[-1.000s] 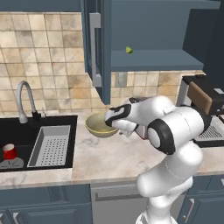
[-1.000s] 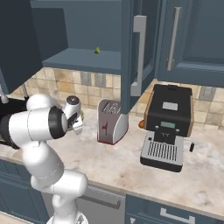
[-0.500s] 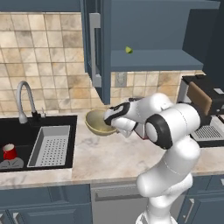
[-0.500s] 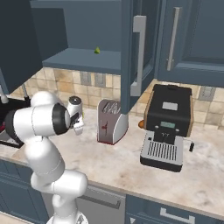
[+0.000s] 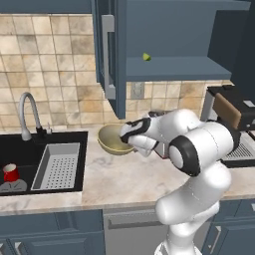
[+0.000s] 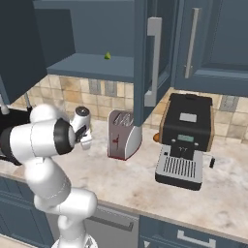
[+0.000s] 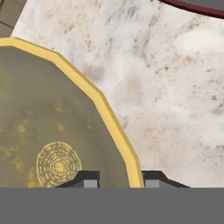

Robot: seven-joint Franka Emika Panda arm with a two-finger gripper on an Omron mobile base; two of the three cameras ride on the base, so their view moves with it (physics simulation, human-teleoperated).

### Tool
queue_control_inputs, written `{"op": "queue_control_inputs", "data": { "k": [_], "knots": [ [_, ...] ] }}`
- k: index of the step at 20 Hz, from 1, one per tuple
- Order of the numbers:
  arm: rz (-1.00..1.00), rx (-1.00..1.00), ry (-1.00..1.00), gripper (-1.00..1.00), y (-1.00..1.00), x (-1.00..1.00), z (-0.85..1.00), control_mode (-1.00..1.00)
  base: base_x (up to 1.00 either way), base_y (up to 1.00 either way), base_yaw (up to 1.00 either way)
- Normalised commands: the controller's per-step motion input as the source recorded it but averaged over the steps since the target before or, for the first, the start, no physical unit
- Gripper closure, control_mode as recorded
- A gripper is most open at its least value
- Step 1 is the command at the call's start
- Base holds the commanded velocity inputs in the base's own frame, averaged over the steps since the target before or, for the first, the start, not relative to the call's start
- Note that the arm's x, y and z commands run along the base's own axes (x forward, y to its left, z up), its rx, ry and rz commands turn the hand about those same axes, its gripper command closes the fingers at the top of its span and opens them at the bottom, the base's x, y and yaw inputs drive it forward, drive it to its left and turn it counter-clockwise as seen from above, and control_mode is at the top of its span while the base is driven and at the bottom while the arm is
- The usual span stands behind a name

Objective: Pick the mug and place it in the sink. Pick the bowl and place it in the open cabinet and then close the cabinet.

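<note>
Straddling bowl rim: gripper not yet closed, one finger inside, one outside. Bowl on counter, at 3 o'clock from sink; mug already in basin. Step: bowl pick. Next, likely: grip, then lift toward open cabinet at 12 o'clock.

The left base view looks from behind the arm on its left, forward and down over the marble counter, taking in the sink at far left and the open cabinet above. The right base view looks from behind on the right, facing the same counter and the same cabinet, with a toaster and coffee machine to the right. The hand view sits very close, looking down on the bowl rim and the counter beside it.
</note>
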Motion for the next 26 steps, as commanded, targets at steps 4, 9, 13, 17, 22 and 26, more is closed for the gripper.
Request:
{"op": "queue_control_inputs", "data": {
  "k": [4,9,13,17,22,26],
  "knots": [
    [-0.06,0.0,0.04,1.0,0.0,-0.3,0.68,-1.0,0.0,0.0,0.0],
    [-0.08,0.0,0.0,1.0,-0.02,-0.21,0.6,-1.0,0.0,0.0,0.0],
    [-0.08,0.0,0.0,1.0,-0.19,-0.15,0.49,-1.0,0.0,0.0,0.0],
    [-0.05,0.0,0.0,1.0,-0.21,-0.27,0.46,-1.0,0.0,0.0,0.0],
    [-0.03,0.0,0.0,1.0,-0.2,-0.28,0.33,-1.0,0.0,0.0,0.0],
    [-0.03,0.0,0.0,1.0,-0.17,-0.39,0.27,-1.0,0.0,0.0,0.0]
  ]
}}
